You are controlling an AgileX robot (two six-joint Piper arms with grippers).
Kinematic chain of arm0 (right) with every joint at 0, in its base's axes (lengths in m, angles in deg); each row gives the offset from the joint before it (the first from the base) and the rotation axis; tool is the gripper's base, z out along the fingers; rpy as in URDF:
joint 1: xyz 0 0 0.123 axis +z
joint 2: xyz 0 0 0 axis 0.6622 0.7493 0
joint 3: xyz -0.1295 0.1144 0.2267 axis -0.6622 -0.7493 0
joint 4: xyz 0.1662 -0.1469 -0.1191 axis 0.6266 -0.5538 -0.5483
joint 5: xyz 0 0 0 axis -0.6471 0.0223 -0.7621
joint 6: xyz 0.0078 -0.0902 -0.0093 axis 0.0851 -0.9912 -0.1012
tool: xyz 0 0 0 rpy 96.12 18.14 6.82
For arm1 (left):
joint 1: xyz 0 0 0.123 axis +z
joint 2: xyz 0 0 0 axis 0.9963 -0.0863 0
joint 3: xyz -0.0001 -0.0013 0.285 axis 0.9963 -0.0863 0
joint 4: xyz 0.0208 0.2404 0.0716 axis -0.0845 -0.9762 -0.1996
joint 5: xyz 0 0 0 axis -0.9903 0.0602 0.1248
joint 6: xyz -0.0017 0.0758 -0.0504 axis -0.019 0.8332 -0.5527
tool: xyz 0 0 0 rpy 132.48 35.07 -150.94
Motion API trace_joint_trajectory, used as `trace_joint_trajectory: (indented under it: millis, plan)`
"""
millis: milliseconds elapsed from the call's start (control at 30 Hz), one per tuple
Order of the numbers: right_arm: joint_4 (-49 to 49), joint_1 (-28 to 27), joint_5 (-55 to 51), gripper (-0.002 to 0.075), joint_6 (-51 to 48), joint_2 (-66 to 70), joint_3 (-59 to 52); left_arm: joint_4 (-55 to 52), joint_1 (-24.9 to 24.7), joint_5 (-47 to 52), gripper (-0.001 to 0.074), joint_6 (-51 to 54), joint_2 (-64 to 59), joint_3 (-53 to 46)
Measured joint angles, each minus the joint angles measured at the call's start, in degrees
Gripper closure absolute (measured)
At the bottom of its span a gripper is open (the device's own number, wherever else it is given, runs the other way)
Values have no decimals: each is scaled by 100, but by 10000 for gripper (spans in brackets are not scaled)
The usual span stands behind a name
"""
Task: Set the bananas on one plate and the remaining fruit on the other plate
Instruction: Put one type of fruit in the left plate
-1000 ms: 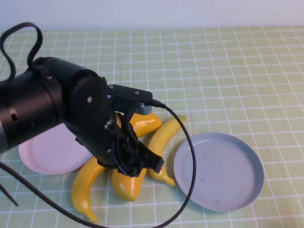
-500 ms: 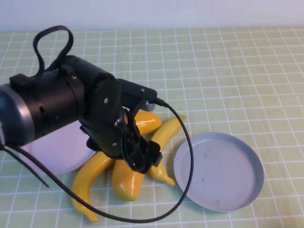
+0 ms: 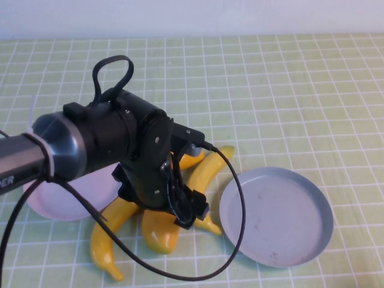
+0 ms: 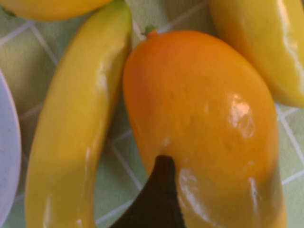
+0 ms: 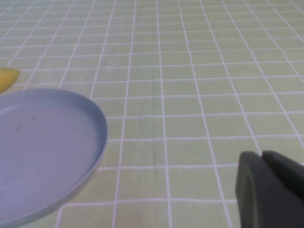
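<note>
Reaching for the first mango, nothing sorted yet

Our left hand (image 3: 189,210) hovers low over the fruit pile at the desk's (image 3: 300,90) middle, spread wide and empty, one fingertip (image 4: 156,199) in front of the near mango (image 4: 204,128). Bananas (image 3: 111,231) flank it; the pink plate (image 3: 66,198) lies at nine o'clock, the grey-blue plate (image 3: 276,216) at three, both bare. Next we should straddle the mango and close. Our right hand (image 5: 270,190) sits shut beside the grey-blue plate.

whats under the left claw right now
In the left wrist view, a plump glossy orange-yellow mango-like fruit lies directly below the open left claw, with a long yellow banana alongside. The claw hides part of its near end.
</note>
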Motion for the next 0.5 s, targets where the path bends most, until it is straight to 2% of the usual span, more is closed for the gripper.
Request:
trace_joint_trajectory:
  millis: [500]
  plan:
    - [0,0,0,741,0,0,0,-259,0,-85,104,0,-450,37]
